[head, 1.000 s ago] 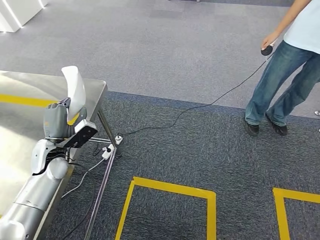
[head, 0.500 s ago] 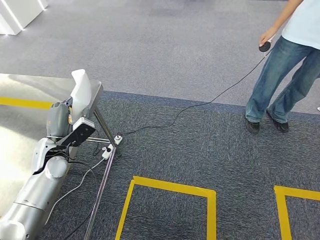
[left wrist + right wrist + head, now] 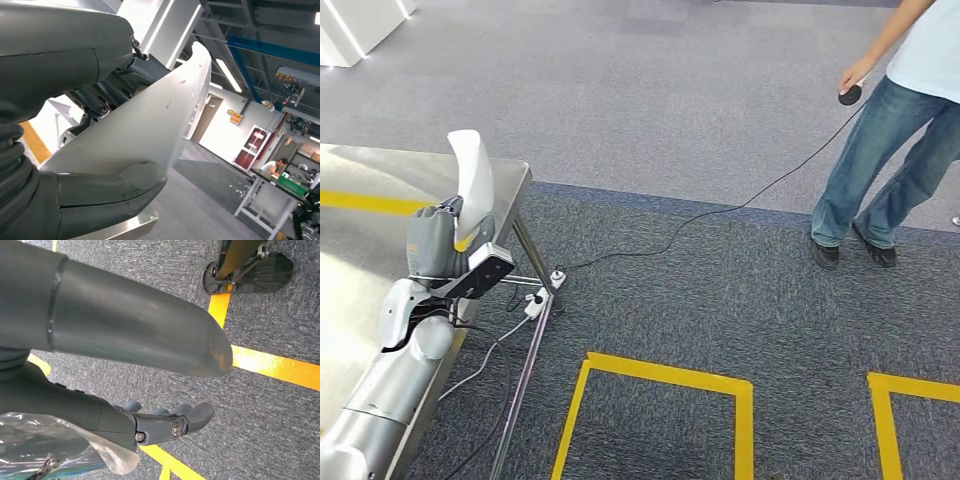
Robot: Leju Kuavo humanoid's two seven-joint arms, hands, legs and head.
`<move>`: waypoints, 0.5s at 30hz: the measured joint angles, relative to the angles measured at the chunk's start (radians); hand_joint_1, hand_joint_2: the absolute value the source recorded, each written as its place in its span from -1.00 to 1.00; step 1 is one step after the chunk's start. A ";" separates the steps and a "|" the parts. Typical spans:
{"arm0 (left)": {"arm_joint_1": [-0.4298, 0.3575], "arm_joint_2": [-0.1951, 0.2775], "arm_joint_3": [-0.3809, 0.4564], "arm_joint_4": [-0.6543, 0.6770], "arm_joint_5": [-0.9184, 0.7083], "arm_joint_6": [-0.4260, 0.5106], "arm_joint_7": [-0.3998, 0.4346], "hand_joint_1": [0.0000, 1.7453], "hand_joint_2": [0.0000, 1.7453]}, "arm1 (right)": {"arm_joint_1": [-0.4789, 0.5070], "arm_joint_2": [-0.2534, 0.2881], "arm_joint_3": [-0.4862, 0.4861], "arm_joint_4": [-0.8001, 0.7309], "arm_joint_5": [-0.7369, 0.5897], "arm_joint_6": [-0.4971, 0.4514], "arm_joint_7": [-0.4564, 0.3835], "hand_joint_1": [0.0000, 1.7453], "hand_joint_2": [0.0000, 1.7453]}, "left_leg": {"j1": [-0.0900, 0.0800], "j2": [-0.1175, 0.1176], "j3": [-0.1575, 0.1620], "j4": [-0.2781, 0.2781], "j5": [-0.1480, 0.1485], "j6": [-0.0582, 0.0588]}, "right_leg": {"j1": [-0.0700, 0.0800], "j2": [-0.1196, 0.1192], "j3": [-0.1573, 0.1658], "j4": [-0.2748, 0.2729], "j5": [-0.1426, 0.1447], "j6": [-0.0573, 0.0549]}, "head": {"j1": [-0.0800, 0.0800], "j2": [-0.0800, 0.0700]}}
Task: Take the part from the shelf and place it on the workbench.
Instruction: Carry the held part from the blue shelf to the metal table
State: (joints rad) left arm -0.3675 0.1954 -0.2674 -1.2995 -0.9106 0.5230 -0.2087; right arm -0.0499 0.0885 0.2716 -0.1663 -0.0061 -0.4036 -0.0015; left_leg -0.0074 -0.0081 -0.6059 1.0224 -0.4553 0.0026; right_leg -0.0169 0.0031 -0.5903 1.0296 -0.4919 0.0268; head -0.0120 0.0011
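A white curved part [image 3: 471,180] stands upright in my left hand [image 3: 433,240], above the far right corner of the steel workbench [image 3: 365,180]. In the left wrist view the part [image 3: 151,130] lies between the thick thumb and the darker fingers [image 3: 109,100] of that hand [image 3: 94,195], which grips it. My right hand [image 3: 124,342] hangs over the carpet, its fingers [image 3: 162,425] stretched out and apart, with nothing in them.
A person [image 3: 893,130] stands at the far right holding a black device [image 3: 853,96] whose cable [image 3: 712,213] runs across the carpet to a power strip [image 3: 539,300] by the workbench leg [image 3: 535,262]. Yellow tape squares [image 3: 660,378] mark the floor.
My left hand swayed right and back, but the camera hardly moved. My left hand still holds the part above the workbench corner. The person shifted slightly.
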 joint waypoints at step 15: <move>0.003 0.015 0.004 -0.003 -0.286 0.165 0.030 1.00 1.00 | -0.001 0.000 0.000 0.000 0.027 -0.005 0.012 -1.00 -1.00 | -0.001 0.000 0.000 0.001 0.000 0.000 | 0.000 0.000 0.000 0.000 0.000 0.000 | 0.000 0.000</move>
State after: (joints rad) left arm -0.3645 0.2101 -0.2630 -1.3022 -1.1961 0.6881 -0.1784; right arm -0.0507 0.0885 0.2720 -0.1663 0.0207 -0.4083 0.0107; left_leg -0.0080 -0.0082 -0.6058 1.0230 -0.4555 0.0029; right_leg -0.0172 0.0031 -0.5902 1.0296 -0.4917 0.0268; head -0.0122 0.0011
